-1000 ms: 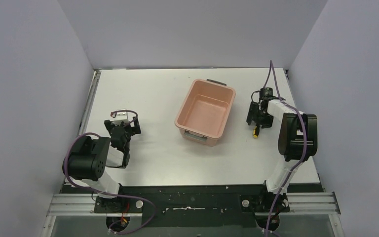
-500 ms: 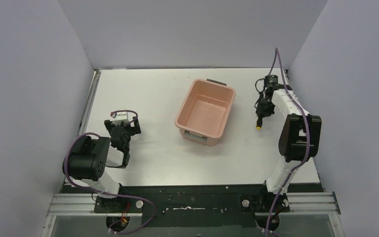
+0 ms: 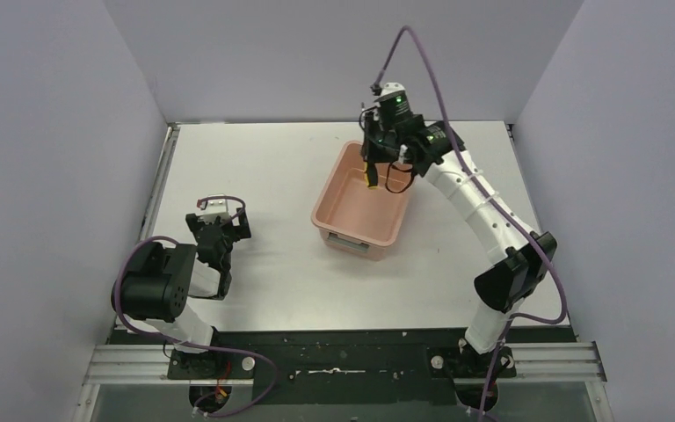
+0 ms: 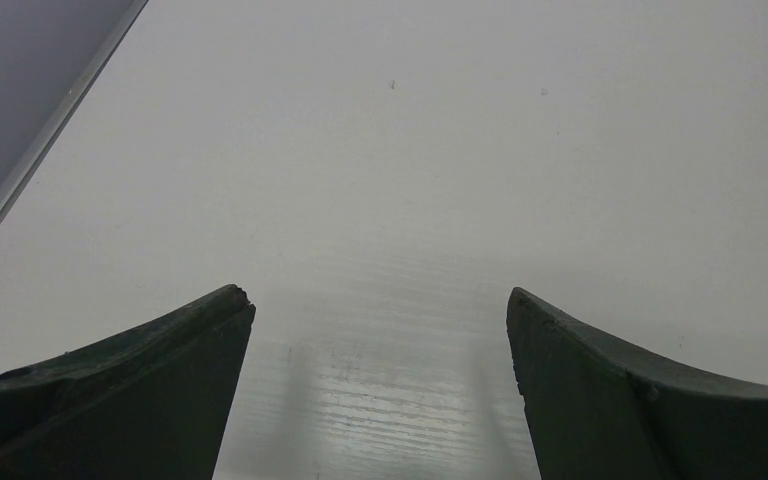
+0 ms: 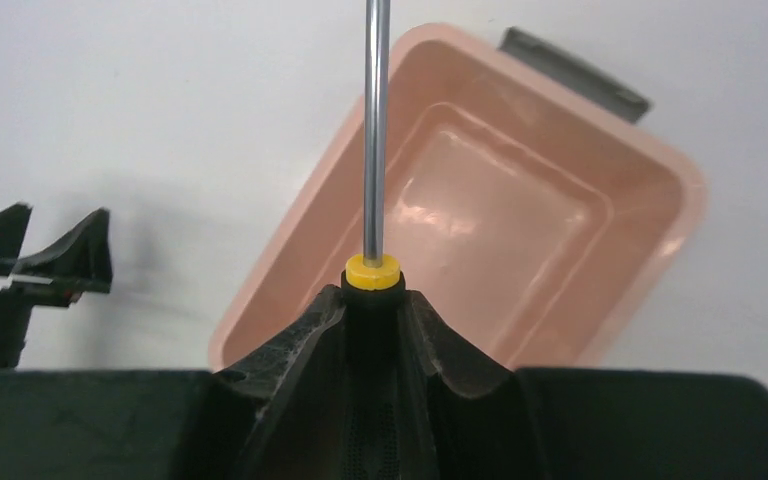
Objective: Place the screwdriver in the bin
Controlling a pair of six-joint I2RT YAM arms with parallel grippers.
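Note:
The salmon-pink bin [image 3: 397, 229] stands mid-table, empty inside; it also shows in the right wrist view [image 5: 688, 205]. My right gripper [image 3: 374, 165] is high above the bin's far end, shut on the screwdriver [image 3: 372, 177]. In the right wrist view the fingers [image 5: 300, 340] clamp the black handle, and the yellow collar and thin metal shaft [image 5: 374, 130] stick out over the bin. My left gripper [image 3: 219, 230] rests low at the left of the table, open and empty; its wrist view shows two dark fingertips [image 4: 210, 330] wide apart over bare table.
Grey enclosure walls stand on three sides. A metal rail [image 3: 163, 180] runs along the table's left edge. My left arm shows at the left of the right wrist view [image 5: 30, 270]. The bin has dark grey handles [image 5: 572, 70] at its short ends.
My right arm lifted the screwdriver from the table right of the bin and swung it left and up, over the bin's far end. The left arm has not moved.

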